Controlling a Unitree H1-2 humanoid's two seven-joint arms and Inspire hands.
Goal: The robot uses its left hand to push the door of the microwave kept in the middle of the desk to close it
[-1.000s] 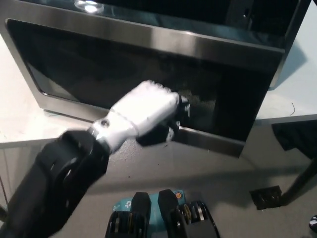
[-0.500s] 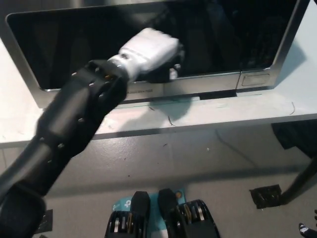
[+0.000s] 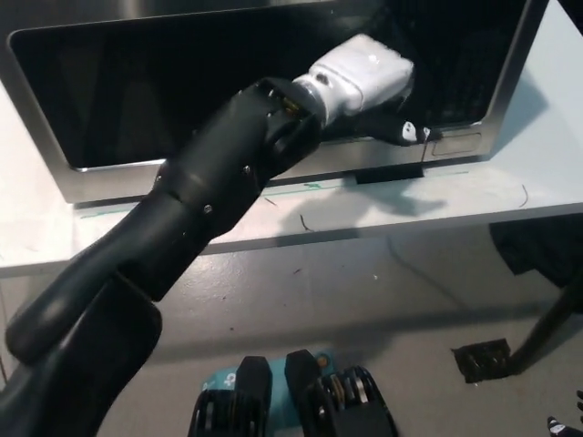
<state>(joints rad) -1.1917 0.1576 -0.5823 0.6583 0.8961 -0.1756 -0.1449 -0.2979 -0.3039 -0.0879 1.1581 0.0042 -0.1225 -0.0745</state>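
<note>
The microwave point(image 3: 109, 177) has a stainless frame and a dark glass door point(image 3: 137, 91), and stands on the white desk point(image 3: 364, 208). Its door lies flush with the front, with no gap showing. My white left hand point(image 3: 364, 77) rests against the right part of the door, its back toward the camera and its fingers point(image 3: 408, 132) bent down onto the lower door edge, holding nothing. The black forearm point(image 3: 237, 164) runs diagonally across the door from the lower left. My right hand's fingertips show at the lower right corner of the picture.
A flat button panel point(image 3: 460, 143) sits at the microwave's lower right corner. The desk's front edge point(image 3: 273, 238) runs across the middle, with grey floor point(image 3: 383, 309) below. A dark object point(image 3: 537, 250) and a black floor plate point(image 3: 483, 360) lie at the right.
The door swung from half open to flush with the microwave front. My left hand rode with it, moving forward and to the right across the door.
</note>
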